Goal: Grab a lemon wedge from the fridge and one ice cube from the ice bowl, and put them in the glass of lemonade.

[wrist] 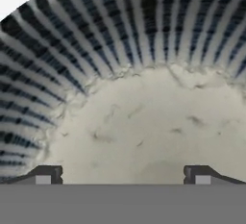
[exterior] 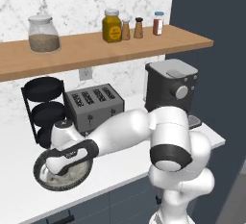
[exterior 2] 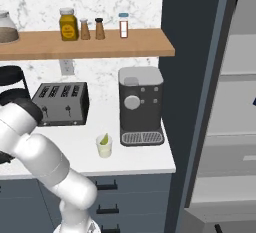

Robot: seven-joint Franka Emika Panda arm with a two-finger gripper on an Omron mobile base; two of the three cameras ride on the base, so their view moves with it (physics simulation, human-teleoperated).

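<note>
- I see my fingers (wrist: 122, 174) spread wide apart, and nothing sits between them.
- Right under my fingers is the ice bowl (wrist: 144, 40), very close. Its ribbed grey wall curves above the two tips, and its whitish speckled floor spreads between them.
- From the left base view, my hand hangs low over the ice bowl (exterior: 44, 179), which sits on the white bench (exterior: 19, 146) near its front edge.
- I cannot make out one single ice cube in the bowl; the inside just looks pale and bumpy.
- The glass of lemonade (exterior 2: 104, 146) stands on the bench well off to the right of my fingers, just in front of the coffee machine (exterior 2: 140, 106), a bit to its left.
- A little yellow-green lemon wedge (exterior 2: 104, 139) already sits in the top of the glass.
- The fridge (exterior 2: 227, 102) stands at the far right, past the end of the bench, with its grey shelves showing.
- Behind my fingers sits the toaster (exterior: 94, 106), with the black tiered rack (exterior: 44, 107) to its left.
- Jars and shakers (exterior: 111, 26) stand on the wooden shelf (exterior: 96, 47) high above.
</note>
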